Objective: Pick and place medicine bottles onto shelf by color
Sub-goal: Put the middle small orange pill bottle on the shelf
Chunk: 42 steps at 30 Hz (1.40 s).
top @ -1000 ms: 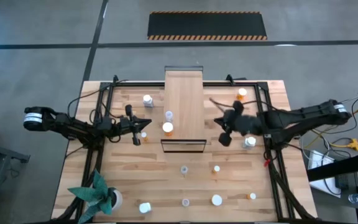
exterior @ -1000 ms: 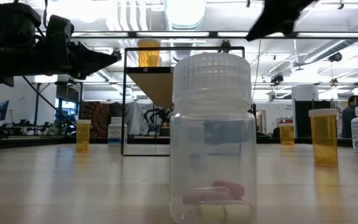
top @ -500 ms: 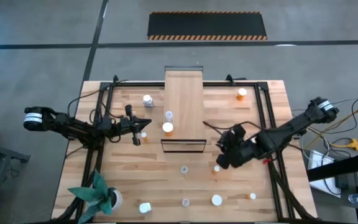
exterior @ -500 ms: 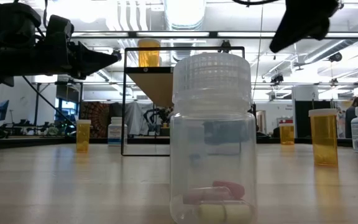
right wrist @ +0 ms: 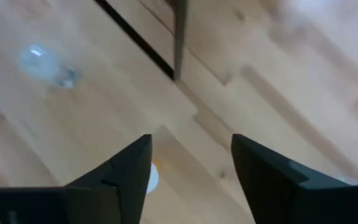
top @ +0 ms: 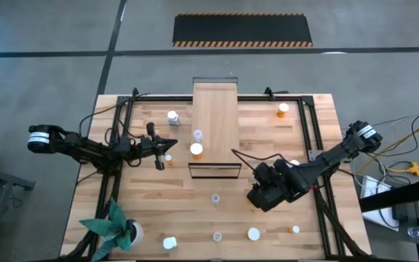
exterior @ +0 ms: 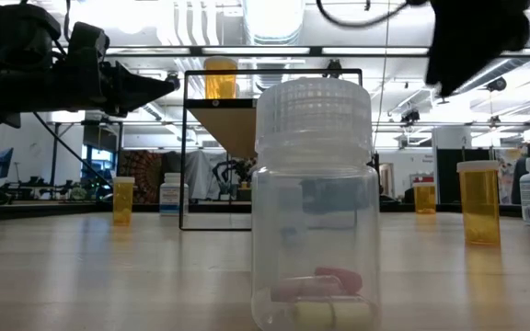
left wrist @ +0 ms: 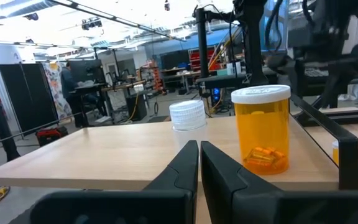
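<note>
From my seat I see the right gripper (top: 259,196) well above the table (top: 158,211), just in front of the shelf (top: 215,116) at its right front corner. Its fingers (right wrist: 129,171) stand wide apart and hold nothing. In the right wrist view a small bottle with orange body and white cap (right wrist: 150,177) shows between the fingers, partly hidden behind one of them; they do not touch it. A clear bottle (right wrist: 42,62) stands a bit farther off on the tabletop in the same view.

The left gripper (top: 170,143) waits at the left side of the shelf, approx. at its front half. Its fingers (left wrist: 185,165) are pressed together, nothing between them. In front of it, on the shelf board, stand an orange bottle (left wrist: 265,129) and behind it a white-capped bottle (left wrist: 187,116); from above these are the orange one (top: 196,150) near the front end and the white one (top: 197,135) just behind.

Other bottles on the table: a white one (top: 172,116) left of the shelf, an orange one (top: 283,110) at the far right, a clear one (top: 214,198) in front of the shelf, and near the front edge a white one (top: 169,243), a small clear one (top: 217,236), a white one (top: 254,233) and a small orange one (top: 295,229). The low view has a clear bottle with capsules (exterior: 316,202) very close to the camera.

A potted plant (top: 115,227) sits at the front left corner.
</note>
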### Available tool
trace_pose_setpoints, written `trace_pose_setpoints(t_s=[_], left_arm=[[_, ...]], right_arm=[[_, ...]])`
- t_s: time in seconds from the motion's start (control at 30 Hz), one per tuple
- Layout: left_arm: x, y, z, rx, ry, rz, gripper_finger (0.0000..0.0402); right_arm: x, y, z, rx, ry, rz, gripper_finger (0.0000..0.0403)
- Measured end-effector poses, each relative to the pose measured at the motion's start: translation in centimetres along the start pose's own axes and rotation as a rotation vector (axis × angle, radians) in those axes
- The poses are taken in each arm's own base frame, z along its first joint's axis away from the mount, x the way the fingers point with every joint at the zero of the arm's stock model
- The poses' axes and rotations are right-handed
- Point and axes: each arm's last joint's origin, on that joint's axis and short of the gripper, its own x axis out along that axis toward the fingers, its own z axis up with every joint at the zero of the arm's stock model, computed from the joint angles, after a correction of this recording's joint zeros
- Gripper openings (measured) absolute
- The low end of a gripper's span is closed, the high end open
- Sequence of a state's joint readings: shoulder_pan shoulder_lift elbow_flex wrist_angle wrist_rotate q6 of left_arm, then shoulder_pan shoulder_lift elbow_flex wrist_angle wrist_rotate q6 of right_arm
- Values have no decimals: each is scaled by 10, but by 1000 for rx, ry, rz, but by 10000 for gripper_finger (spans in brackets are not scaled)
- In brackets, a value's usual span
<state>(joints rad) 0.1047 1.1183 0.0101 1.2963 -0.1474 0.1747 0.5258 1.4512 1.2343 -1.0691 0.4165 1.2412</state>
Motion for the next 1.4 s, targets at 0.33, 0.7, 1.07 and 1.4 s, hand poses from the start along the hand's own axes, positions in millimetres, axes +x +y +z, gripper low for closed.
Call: trace_pose_setpoints(t_s=[0.33, 0.7, 1.07, 1.4], left_arm=[[0, 0, 1, 14, -5, 1, 2], [0, 0, 1, 18, -7, 2, 2], [1, 0, 2, 20, -10, 2, 2], [1, 0, 2, 21, -9, 2, 2]], right_arm=[[18, 6, -9, 72, 107, 29, 245], [38, 9, -20, 184, 201, 22, 245], [53, 11, -19, 217, 239, 101, 275], [65, 8, -17, 198, 276, 70, 234]])
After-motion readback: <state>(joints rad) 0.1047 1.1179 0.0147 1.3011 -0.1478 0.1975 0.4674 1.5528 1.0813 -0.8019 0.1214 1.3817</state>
